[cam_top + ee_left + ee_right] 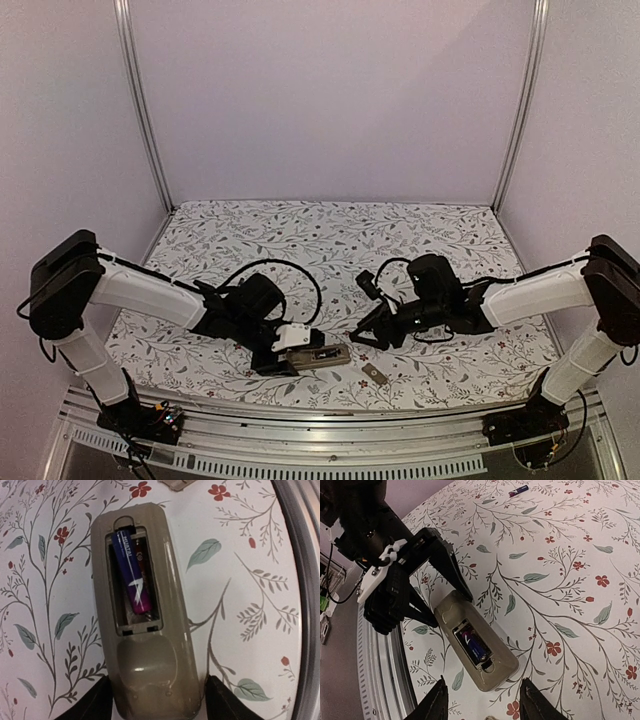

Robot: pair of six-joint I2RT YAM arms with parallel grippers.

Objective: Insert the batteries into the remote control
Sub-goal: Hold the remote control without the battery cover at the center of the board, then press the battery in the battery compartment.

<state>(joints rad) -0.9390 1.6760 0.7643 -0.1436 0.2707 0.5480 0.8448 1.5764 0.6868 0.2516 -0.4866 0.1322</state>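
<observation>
Your left gripper [157, 702] pinches the remote control [145, 665] at the table's six o'clock. Your right gripper [485, 705] hangs spread and empty above it. One battery [132, 575] lies askew in the compartment, so you're not yet halfway. The second battery [517, 490] waits well off at nine o'clock.

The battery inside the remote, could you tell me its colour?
Battery: blue fading to purple-pink; left wrist view best.

Dim violet-tinted light, soft shadows, wrist views sharp, edges slightly warped
</observation>
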